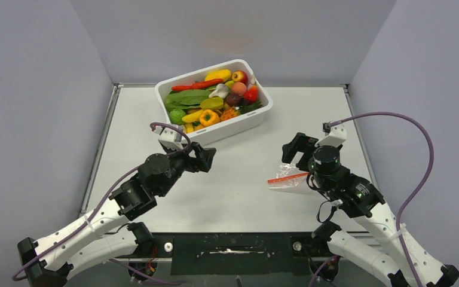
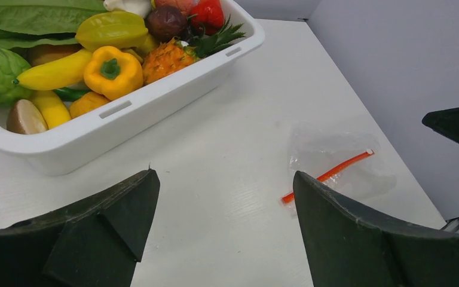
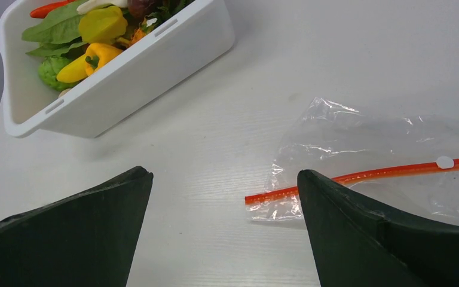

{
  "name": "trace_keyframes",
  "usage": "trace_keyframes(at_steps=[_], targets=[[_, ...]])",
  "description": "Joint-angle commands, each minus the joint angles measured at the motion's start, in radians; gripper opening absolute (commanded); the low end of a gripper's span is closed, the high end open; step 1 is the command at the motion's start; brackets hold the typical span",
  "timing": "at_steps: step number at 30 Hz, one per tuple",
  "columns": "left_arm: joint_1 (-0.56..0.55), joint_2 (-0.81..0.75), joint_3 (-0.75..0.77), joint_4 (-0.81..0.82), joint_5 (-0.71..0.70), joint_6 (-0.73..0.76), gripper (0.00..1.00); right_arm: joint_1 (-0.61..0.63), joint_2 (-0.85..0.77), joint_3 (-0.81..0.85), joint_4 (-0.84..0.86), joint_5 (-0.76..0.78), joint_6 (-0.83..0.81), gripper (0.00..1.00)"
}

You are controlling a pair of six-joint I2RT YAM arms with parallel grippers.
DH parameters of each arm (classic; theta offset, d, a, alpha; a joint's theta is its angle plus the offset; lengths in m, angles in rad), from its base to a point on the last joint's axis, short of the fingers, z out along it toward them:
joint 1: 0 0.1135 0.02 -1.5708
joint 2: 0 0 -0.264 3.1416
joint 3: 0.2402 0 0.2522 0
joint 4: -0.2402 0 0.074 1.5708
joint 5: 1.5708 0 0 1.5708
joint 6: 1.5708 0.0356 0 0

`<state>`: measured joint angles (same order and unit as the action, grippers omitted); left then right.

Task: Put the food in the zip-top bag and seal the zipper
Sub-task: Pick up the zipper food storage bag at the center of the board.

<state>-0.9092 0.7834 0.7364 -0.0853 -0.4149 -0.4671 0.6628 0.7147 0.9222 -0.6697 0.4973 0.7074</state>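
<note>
The left end effector [image 1: 206,156] hangs over the worktop [image 1: 239,191] with its two dark fingers spread wide and nothing between them. In its own wrist view the gap frames bare white surface. The white tub [image 2: 125,119] sits at about 11 o'clock from that gap, and the zip-top bag [image 2: 340,158] lies at 3 o'clock, just past the right-hand finger.

The right end effector [image 1: 296,149] is also spread wide and holds nothing. In the right wrist view, the zipper [image 3: 358,176] runs as a red-orange strip from beside the tip of the right-hand finger out toward 3 o'clock. The strip has a small white tab [image 3: 445,162] near its far end. The clear bag lies flat and crinkled on the worktop, apart from both fingers.

In the top view the bag [image 1: 290,181] is at 6 o'clock from the right end effector, partly under that arm's wrist, and at about 4 o'clock from the left one. The tub [image 1: 227,128] stands at 12 o'clock from the left end effector and 10 o'clock from the right.

All the food [image 1: 212,98] is in the tub, well apart from the bag. It includes a yellow bell pepper [image 1: 209,117], a long green leaf [image 1: 188,95], a red chilli [image 1: 197,85] and a white mushroom [image 1: 219,91].
</note>
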Motion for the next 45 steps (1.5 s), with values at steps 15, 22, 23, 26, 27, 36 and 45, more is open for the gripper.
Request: trace_keyframes(at_steps=[15,22,23,26,27,36,45], targets=[[-0.001,0.191,0.106,0.027,-0.108,0.127,0.84,0.007,-0.007,-0.026,0.102,-0.026,0.014,0.98],[0.073,0.315,0.267,-0.112,-0.134,0.143,0.71,0.008,-0.024,-0.016,0.118,-0.051,-0.021,0.98],[0.117,0.321,0.283,-0.115,-0.069,0.133,0.67,0.008,-0.029,-0.016,0.123,-0.055,-0.025,0.98],[0.272,0.357,0.321,-0.107,0.139,0.089,0.55,0.008,-0.043,-0.022,0.137,-0.069,-0.031,0.98],[0.316,0.37,0.336,-0.108,0.185,0.078,0.53,0.007,-0.047,-0.024,0.143,-0.071,-0.033,0.98],[0.446,0.489,0.452,-0.136,0.186,0.094,0.52,0.008,-0.061,-0.08,0.209,-0.095,-0.08,0.98],[0.441,0.466,0.395,-0.07,0.435,0.177,0.77,0.006,0.107,-0.079,0.126,0.017,0.203,0.98]])
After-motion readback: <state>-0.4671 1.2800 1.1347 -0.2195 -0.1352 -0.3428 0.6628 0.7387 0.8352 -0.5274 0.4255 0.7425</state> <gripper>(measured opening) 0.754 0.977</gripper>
